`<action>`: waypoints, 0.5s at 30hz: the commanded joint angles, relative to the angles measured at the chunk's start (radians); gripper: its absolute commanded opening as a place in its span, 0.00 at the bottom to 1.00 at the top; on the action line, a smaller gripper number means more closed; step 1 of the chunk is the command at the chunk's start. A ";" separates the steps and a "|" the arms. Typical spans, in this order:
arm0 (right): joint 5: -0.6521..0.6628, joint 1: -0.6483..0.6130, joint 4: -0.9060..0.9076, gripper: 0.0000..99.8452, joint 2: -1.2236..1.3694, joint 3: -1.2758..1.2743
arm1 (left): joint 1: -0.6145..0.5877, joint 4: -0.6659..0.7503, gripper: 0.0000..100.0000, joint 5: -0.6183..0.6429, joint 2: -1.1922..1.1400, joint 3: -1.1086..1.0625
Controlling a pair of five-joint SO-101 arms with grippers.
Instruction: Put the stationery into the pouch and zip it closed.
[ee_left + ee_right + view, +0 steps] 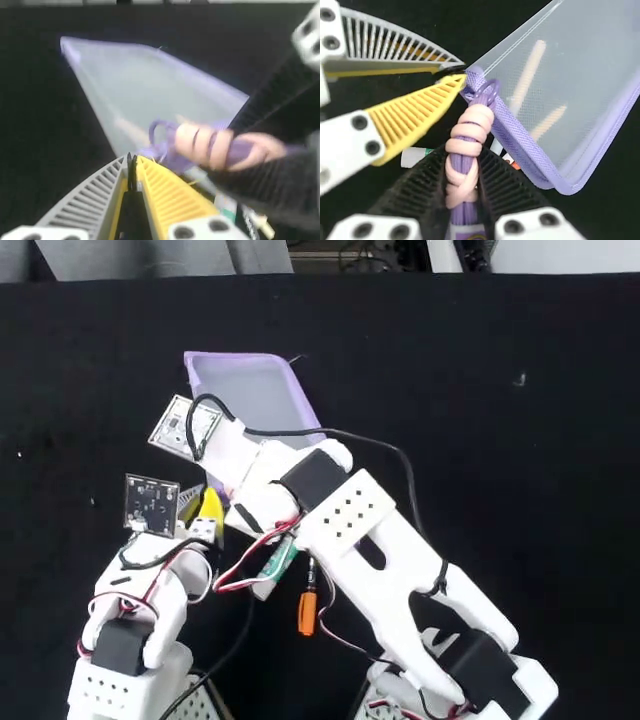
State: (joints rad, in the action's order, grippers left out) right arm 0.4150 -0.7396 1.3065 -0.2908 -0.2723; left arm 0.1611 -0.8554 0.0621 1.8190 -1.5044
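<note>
The translucent pouch [250, 390] with purple trim has its near corner lifted off the black table; two wooden pencils [525, 80] show through its mesh. My left gripper [131, 162], with one grey and one yellow finger, is shut on the pouch's near corner [470, 82], right beside the zipper. My right gripper [466, 160], black-fingered, is shut on the pink and purple zipper pull [470, 125] at that same corner. In the left wrist view the zipper pull [200, 142] sits in the right gripper [235, 150]. A green-and-white marker [275, 565] and an orange pen [308, 612] lie on the table under the right arm.
The right arm [380, 540] stretches diagonally from the front right over the loose pens. The left arm [140, 620] stands at the front left. Black tabletop [500, 440] spreads open to the right and behind the pouch.
</note>
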 commanded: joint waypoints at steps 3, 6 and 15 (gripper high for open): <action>-0.009 -0.014 -0.034 0.01 -0.051 0.010 | 0.013 0.175 0.04 -0.014 0.009 -0.070; -0.011 -0.014 -0.026 0.01 -0.074 0.005 | -0.030 0.284 0.04 -0.014 0.009 -0.136; -0.011 -0.071 0.104 0.01 -0.251 0.004 | -0.064 0.442 0.04 -0.012 0.005 -0.194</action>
State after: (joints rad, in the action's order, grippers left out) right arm 0.4089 -0.7687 1.3802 -0.4611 -0.2739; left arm 0.0783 -0.4427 0.0606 1.8174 -1.6763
